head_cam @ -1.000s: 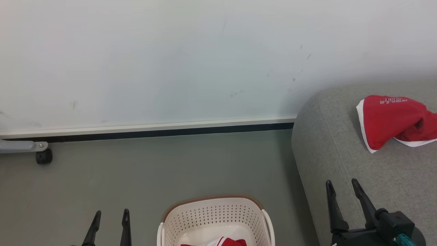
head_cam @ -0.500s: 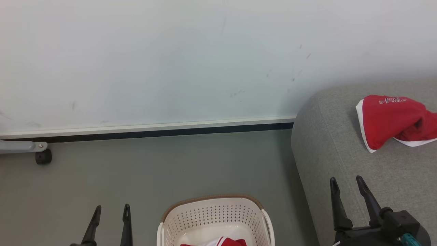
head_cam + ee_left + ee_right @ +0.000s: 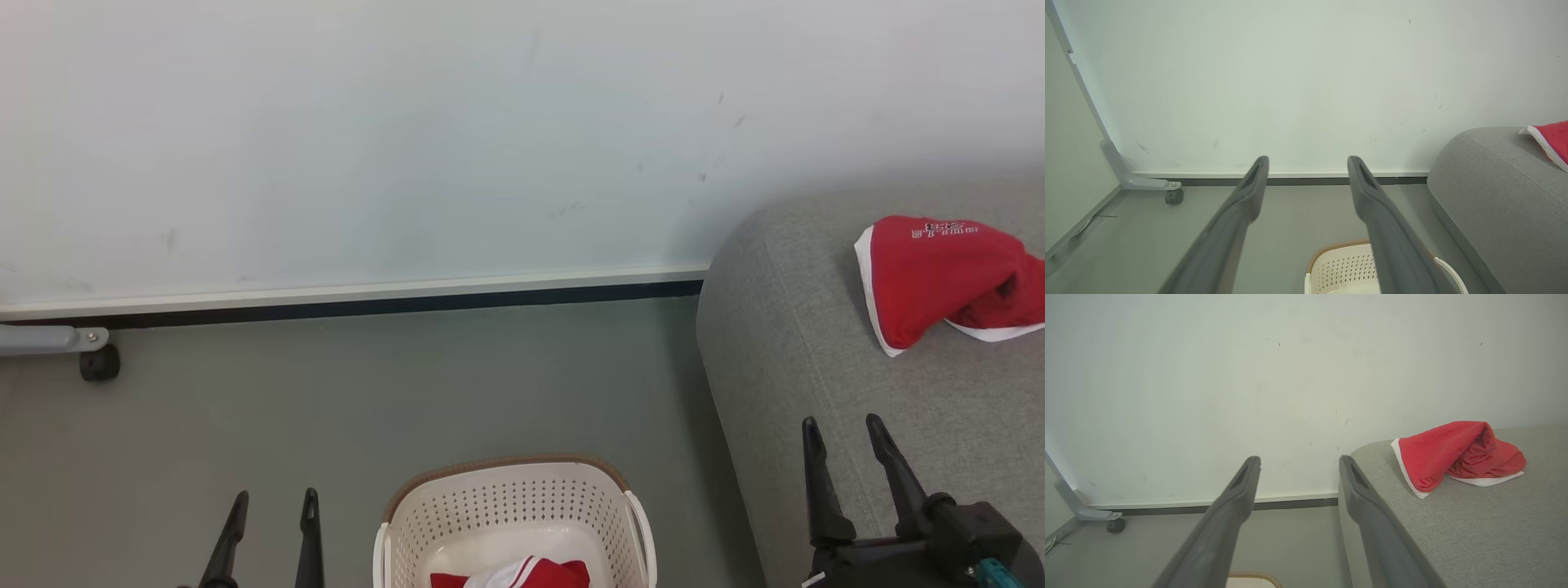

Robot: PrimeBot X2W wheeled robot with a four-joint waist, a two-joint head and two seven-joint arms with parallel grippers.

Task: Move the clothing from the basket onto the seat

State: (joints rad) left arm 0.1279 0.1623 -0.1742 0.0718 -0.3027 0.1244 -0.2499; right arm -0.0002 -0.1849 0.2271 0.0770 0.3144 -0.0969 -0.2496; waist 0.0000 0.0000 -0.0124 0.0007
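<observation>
The basket [image 3: 506, 506] stands on the grey floor [image 3: 367, 392], its brown-banded far rim turned toward the wall [image 3: 408, 147]. In its bottom lies the panelled garment [image 3: 531, 574], red with white; only its upper edge is in the head view.

The lettered garment [image 3: 931, 273] lies crumpled on the seat [image 3: 784, 359], well to the right of the basket and farther back, close to the wall. The seat's rounded corner and grey side rise just right of the basket, with a narrow strip of floor between. That side stands between the basket and the seat top.

The left gripper [image 3: 276, 496] hangs just left of the basket over bare floor, its fingers spread and empty. The right gripper [image 3: 842, 421] is to the right of the basket and shows over the near part of the seat. Its jaws are wide with nothing between them, and it is well apart from the lettered garment.

Behind the basket the wall is white with a few faint scuffs. A pale skirting [image 3: 367, 287] with a dark strip under it runs along its foot. Far left of the basket, at the wall's foot, a grey metal leg [image 3: 41, 339] ends in a small black caster [image 3: 99, 363] on the floor.
</observation>
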